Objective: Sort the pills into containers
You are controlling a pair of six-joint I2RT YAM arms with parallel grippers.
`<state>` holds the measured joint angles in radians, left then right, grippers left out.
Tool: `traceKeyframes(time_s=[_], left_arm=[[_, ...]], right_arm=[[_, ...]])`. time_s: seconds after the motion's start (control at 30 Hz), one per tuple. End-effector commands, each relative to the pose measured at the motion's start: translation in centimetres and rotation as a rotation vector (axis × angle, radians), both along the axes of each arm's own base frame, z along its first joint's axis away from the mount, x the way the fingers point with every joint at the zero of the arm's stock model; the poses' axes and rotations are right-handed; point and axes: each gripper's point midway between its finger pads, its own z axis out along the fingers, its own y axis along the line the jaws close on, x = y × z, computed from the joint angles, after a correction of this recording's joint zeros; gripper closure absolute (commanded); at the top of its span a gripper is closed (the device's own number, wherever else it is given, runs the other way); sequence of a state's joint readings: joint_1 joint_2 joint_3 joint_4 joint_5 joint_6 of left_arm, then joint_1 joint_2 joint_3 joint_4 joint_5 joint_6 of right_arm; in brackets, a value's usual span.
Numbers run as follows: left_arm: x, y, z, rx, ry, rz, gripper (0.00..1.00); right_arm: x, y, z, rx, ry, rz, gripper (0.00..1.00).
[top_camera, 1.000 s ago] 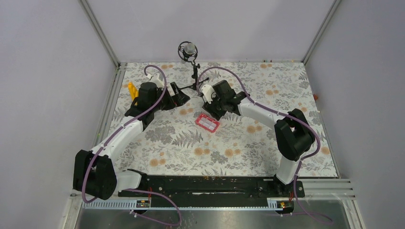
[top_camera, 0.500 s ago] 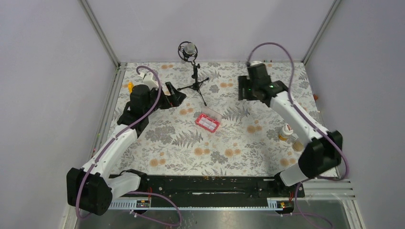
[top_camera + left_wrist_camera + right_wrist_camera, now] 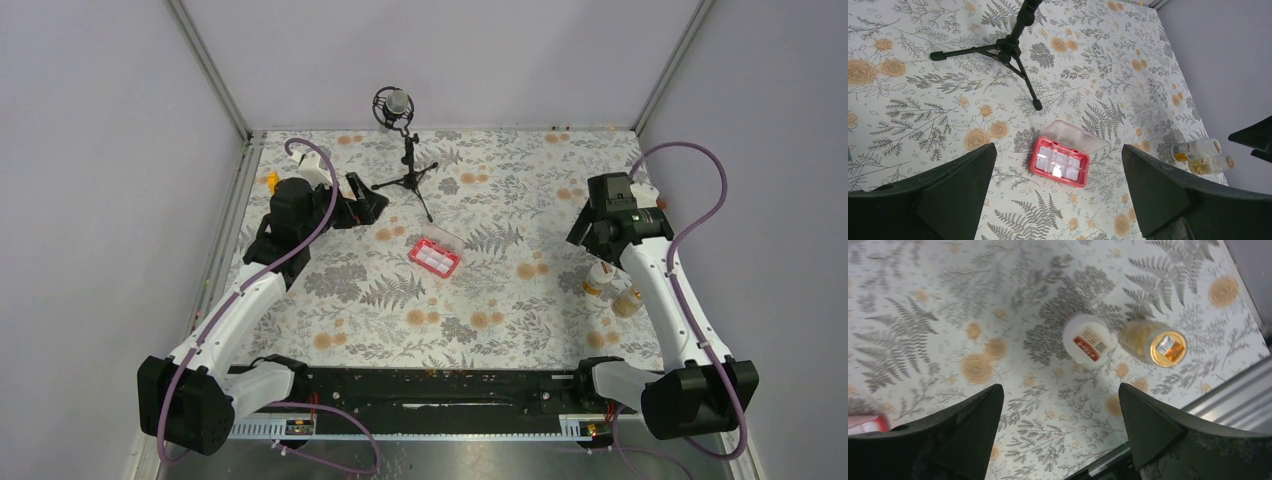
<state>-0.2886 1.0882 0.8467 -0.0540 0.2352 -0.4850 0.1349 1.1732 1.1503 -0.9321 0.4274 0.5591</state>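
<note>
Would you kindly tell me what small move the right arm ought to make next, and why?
Probably lower the right gripper onto the white-capped bottle and close on it. Its jaws stand open above that bottle, which stands upright beside the clear yellowish bottle, and it touches neither of them.

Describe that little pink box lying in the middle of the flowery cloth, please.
The pink box is a small, flat rectangle of what looks like translucent plastic, split inside into several pale square compartments. Its clear lid is swung open, lying back on the far side. It rests flat near the middle of the flowery cloth, skewed to the cloth's edges. Only the cloth touches it; what the compartments hold is too small to tell.
</note>
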Motion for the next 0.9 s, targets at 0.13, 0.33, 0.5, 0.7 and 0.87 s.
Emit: traceKeyframes(time_s=[0.13,0.33,0.5,0.7,0.87], left_arm=[[0.2,-0.2,2.1,-0.012,-0.077,-0.008,0.01],[0.1,-0.3,2.2,-0.017,-0.075,-0.011,0.01],[0.3,-0.4,2.5,-0.021,-0.078,-0.014,0.01],[0.5,-0.5,2.7,-0.023,-0.077,-0.018,0.01],[0.1,-1.7,3.3,-0.047,-0.106,-0.09,0.01]], right_arm=[[-2.5,-2.0,-3.9,-0.006,0.127,-0.122,0.08],[-2.1,-2.4,-6.2,0.006,0.151,-0.152,0.07],[-0.8,-2.7,-7.9,0.043,0.148,-0.223,0.07],[1.1,-3.1,-9.1,0.088,0.14,-0.264,0.09],[0.9,-3.7,-9.9,0.077,0.172,-0.296,0.18]])
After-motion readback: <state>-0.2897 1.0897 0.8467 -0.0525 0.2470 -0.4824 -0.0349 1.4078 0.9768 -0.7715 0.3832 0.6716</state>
